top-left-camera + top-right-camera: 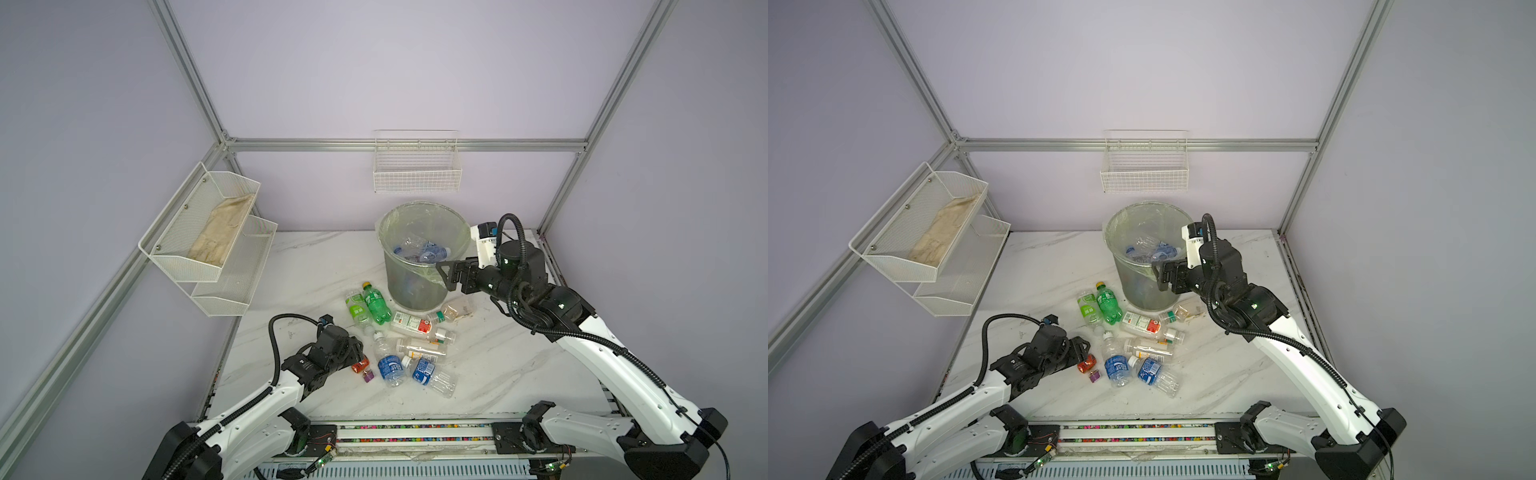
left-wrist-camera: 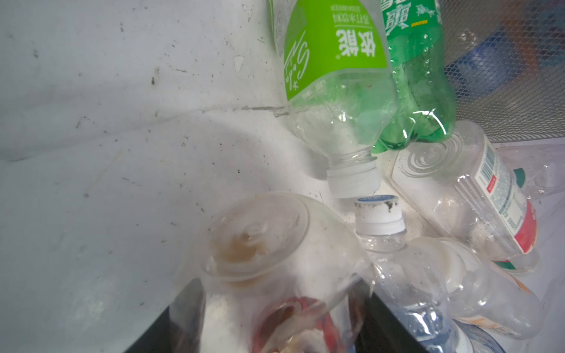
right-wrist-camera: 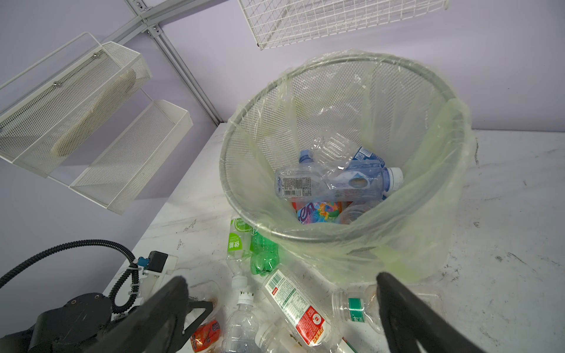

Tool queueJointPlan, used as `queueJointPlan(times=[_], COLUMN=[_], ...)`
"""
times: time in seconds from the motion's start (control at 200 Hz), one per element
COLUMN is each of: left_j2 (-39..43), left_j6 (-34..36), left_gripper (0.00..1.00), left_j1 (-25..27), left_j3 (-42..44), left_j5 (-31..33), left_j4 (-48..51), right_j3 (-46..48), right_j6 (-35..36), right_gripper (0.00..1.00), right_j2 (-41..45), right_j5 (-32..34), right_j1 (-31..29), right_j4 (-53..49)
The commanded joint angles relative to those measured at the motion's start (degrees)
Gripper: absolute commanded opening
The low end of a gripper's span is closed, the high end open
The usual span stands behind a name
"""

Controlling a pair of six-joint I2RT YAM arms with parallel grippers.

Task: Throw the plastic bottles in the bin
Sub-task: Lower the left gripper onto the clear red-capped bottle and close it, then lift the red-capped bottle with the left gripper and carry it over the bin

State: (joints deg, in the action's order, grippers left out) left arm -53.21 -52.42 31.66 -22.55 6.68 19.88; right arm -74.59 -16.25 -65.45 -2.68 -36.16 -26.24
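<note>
Several plastic bottles lie in a loose pile in front of the bin point(image 1: 399, 286) point(image 1: 1129, 286): a green one point(image 1: 376, 305), a red-labelled one point(image 1: 411, 323) and two blue-labelled ones point(image 1: 390, 368). Low at the pile's left edge, my left gripper point(image 1: 360, 360) point(image 2: 275, 305) is shut on a clear bottle with a red label and a purple cap point(image 1: 361, 366) point(image 2: 260, 244). My right gripper point(image 1: 442, 274) point(image 3: 281, 305) hangs open and empty beside the bin's near right rim. Inside the lined bin point(image 3: 269, 122) lie several crushed bottles point(image 3: 333, 183).
Two white mesh shelves point(image 1: 208, 241) hang on the left wall, the upper one holding a cloth. A white wire basket point(image 1: 417, 174) hangs on the back wall above the bin. A brownish clear bottle point(image 1: 455, 309) lies under my right arm.
</note>
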Motion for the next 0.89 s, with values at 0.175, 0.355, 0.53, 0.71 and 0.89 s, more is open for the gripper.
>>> queueJointPlan(times=[0.175,0.355,0.53,0.71,0.89], left_j2=[1.7,5.1,9.3,12.9,14.8], left_j6=[1.5,2.8,4.5,6.1,7.7], left_gripper=[0.46,0.46,0.46,0.46,0.46], left_j1=[0.3,0.3,0.4,0.6,0.6], left_j3=[-1.3,-5.1,-8.9,-12.1,-16.0], left_j5=[1.6,2.3,2.5,2.1,1.4], left_j4=[3.9,7.8,10.5,11.3,11.8], right_j3=[0.4,0.4,0.5,1.2,1.5], right_j6=[-0.3,-0.5,-0.6,-0.7,-1.0], right_gripper=[0.97,0.97,0.97,0.97,0.97], right_j2=[0.8,1.0,1.5,2.2,2.9], right_j5=[-0.8,-0.8,-1.0,-1.0,-0.9], right_j1=[0.0,-0.1,0.0,0.0,-0.1], right_j4=[1.8,1.8,1.9,2.2,1.8])
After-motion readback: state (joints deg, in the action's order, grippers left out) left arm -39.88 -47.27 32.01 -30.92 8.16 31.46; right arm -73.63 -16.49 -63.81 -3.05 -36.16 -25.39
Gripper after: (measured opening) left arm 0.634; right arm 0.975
